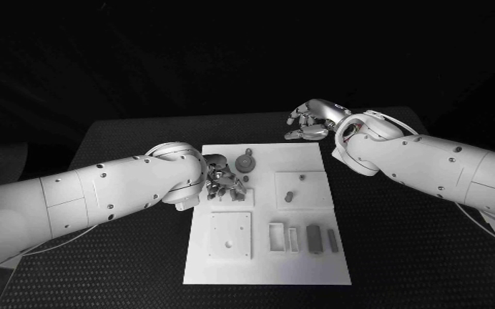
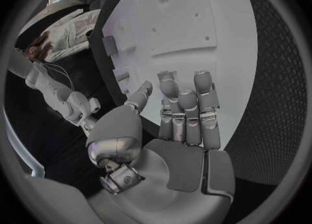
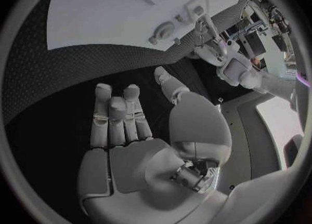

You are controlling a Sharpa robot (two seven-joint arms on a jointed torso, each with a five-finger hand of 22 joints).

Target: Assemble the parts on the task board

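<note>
Now the left hand (image 1: 221, 175) is hovering, fingers loosely apart and holding nothing, over the task board (image 1: 263, 266) beside the round part (image 1: 245, 161); the right hand (image 1: 315, 119), equally slack, is waiting at one o'clock. A careless descent risks knocking parts askew.

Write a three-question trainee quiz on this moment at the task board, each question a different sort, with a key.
1. True or false: the right hand rests on the task board.
2. Multiple choice: the left hand is (A) over the board's left part, (B) off the table, (C) at the board's near edge.
3. Fill in: in the wrist views, both hands hold ____.

Key: 1 false, it hovers past the board's far right corner over the black table; 2 A; 3 nothing, fingers extended.
</note>
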